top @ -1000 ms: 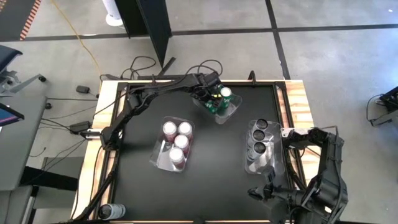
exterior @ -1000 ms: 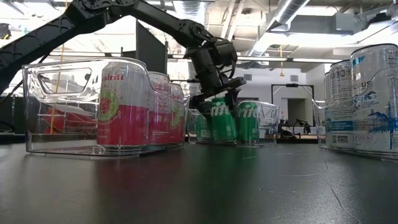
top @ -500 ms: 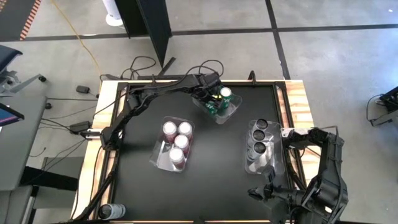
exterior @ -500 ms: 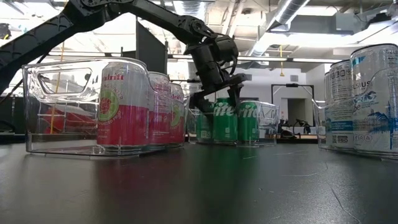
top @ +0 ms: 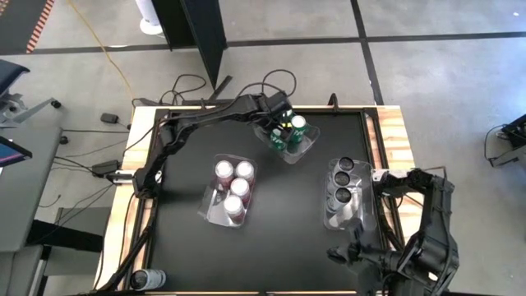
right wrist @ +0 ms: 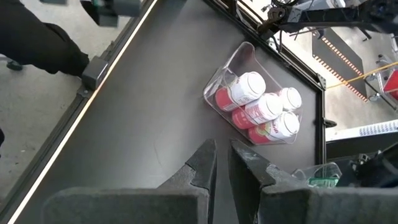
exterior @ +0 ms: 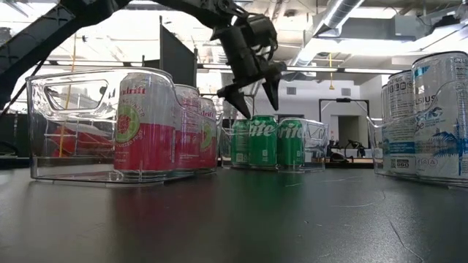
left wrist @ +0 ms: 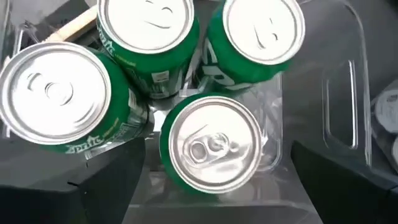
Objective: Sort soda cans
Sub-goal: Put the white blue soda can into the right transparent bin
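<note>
Black desk (top: 279, 247) carried three clear bins, well apart. Left arm reached across to the far bin (top: 306, 146); right arm was folded at the desk's right edge. Middle bin (top: 215, 210) held four pink cans (top: 235, 190) in a cluster, upright; right-hand bin (top: 359, 215) held dark/silver cans (top: 343, 179) with the nearer end bare. Far bin held four green cans (left wrist: 208, 143), all upright, close together, silver tops up. Left claw (exterior: 249, 93) hung just above the green cans (exterior: 263, 142), fingers spread wide, gripping nothing, tips clear of the can tops in the low view. Right claw (right wrist: 222, 163) sat near the dark-can bin, fingers close together with only a thin gap, nothing between them. One more can (top: 145, 279) stood upright off the desk's near-left corner.
</note>
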Robot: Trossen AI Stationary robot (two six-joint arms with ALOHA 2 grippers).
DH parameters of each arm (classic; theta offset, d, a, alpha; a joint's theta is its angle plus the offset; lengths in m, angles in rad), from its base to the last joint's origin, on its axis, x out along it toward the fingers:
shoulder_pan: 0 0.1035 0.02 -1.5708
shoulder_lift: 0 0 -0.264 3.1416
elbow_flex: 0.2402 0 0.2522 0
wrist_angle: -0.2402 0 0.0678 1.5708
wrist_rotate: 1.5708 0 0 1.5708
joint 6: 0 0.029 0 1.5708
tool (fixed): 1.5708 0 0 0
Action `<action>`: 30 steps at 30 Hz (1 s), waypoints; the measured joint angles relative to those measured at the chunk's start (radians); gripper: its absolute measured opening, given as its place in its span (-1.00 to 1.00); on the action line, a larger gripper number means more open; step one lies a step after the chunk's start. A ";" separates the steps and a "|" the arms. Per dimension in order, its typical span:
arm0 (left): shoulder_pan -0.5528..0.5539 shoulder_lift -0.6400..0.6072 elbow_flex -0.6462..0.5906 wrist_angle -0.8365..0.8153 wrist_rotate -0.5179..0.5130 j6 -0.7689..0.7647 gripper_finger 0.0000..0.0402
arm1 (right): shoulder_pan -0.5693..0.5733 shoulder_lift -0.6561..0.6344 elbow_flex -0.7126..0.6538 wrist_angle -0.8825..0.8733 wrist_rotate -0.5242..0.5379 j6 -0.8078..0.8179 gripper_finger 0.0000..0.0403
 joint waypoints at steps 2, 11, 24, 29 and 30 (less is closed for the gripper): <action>-0.007 -0.013 0.000 -0.018 0.000 0.020 0.98 | -0.001 0.000 0.000 0.000 0.000 0.007 -0.70; -0.103 -0.179 0.000 -0.050 -0.173 0.190 0.97 | -0.003 0.000 0.000 0.000 0.003 0.020 -0.70; -0.409 -0.319 -0.003 0.135 -0.451 0.407 0.53 | -0.111 -0.001 0.000 0.000 0.003 0.003 -0.70; -0.551 -0.334 -0.178 0.381 -0.499 0.503 0.02 | -0.168 -0.001 0.000 0.012 0.003 0.003 -0.70; -0.574 -0.342 -0.235 0.431 -0.505 0.519 -0.09 | -0.178 -0.001 0.000 0.018 0.003 0.002 -0.70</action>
